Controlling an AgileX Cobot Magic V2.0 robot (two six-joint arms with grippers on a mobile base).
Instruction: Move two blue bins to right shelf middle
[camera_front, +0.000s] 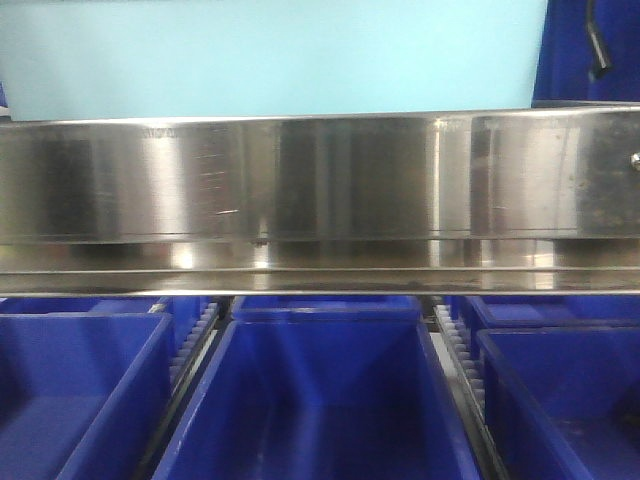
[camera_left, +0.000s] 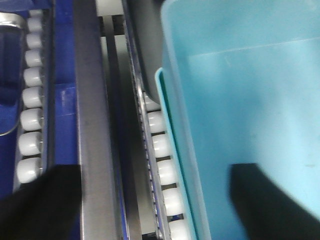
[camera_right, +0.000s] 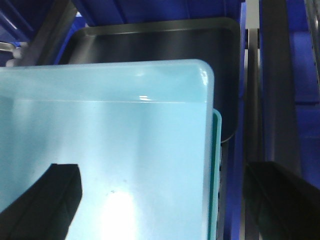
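The two blue bins (camera_right: 115, 135) are nested. My right wrist camera shows the pale upper one's rounded corner, with the greener lip (camera_right: 216, 165) of the lower one peeking out at 3 o'clock. My right gripper (camera_right: 160, 167) is spread wide across that wall, one finger inside the bin at 7 o'clock and the other outside at 5 o'clock, clear of the plastic. My left gripper (camera_left: 152, 172) stands the same way at the opposite wall, jaws apart and neither pad pressing.

Both wrist views show the dark grey tray (camera_right: 150, 45) at 12 o'clock beyond the bins. Only the left shows the rows of white rollers (camera_left: 31, 120) beside them.

The front camera sees only one gripper finger, at 2 o'clock. There the pale wall fills 12 o'clock above the steel shelf rail (camera_front: 320, 180), with dark blue bins (camera_front: 320, 400) at 6 o'clock below.
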